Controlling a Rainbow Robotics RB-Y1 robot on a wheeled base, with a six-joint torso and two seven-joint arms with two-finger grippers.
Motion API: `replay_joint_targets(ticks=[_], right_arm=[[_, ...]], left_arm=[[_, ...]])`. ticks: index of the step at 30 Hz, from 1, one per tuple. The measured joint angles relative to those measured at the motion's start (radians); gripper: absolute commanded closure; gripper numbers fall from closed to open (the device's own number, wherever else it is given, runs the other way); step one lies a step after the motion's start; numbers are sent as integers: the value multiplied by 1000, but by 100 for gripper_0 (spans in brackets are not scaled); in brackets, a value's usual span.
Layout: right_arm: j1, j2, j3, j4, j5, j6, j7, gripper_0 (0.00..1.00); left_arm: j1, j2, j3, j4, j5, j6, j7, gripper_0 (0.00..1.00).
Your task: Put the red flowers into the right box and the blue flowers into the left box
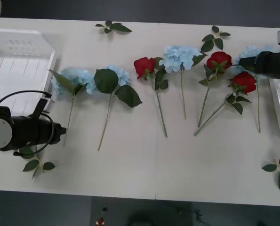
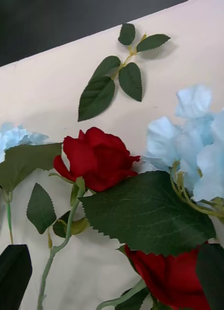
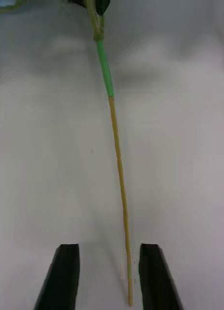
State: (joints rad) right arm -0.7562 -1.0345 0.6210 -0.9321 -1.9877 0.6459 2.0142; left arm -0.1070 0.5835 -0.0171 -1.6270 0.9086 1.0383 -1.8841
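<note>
Black fingers [image 3: 61, 276] of the left gripper [image 3: 109, 278] stand apart, a blue flower's stem [image 3: 119, 184] lying between them on the tabletop [image 3: 189, 169]; the right gripper is wide open.

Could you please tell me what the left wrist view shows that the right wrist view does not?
Left wrist view: the left gripper, fingers open, straddling the thin stem of a blue flower lying on the table.

Right wrist view: two red roses, pale blue clusters, a large serrated leaf, a loose leaf sprig, and the right gripper's dark fingers at the corners.

Both: the white tabletop, green stems.
</note>
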Motion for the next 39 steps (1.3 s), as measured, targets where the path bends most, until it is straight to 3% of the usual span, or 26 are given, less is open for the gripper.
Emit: replay_joint_targets(ticks=[9, 16, 28, 31, 32, 35, 36, 39], right_arm=[[-7, -1, 0, 0, 166, 0, -194, 0], [-20, 2, 0, 3, 316, 0, -314, 0], [-110, 116, 0, 136, 568, -26, -355, 0], [-112, 140, 0, 154, 613, -44, -355, 0], [-112, 149, 0, 162, 631, -57, -356, 0], [-112, 172, 0, 185, 675, -77, -356, 0], [-112, 179, 0, 192, 685, -81, -356, 0], [-112, 196, 0, 220, 696, -91, -360, 0]], left_arm=[[-125, -5, -6, 13, -61, 85, -1, 12], [-256, -77, -21, 132, -139, 71, -1, 12], [-272, -173, -21, 183, -281, -22, -1, 12], [-272, -183, -21, 218, -305, -52, -1, 22], [-272, -185, -22, 230, -322, -63, -1, 35], [-272, -186, -22, 256, -340, -84, -1, 92], [-272, -186, -23, 260, -340, -86, -1, 99], [-272, -186, -24, 262, -340, -86, -1, 100]])
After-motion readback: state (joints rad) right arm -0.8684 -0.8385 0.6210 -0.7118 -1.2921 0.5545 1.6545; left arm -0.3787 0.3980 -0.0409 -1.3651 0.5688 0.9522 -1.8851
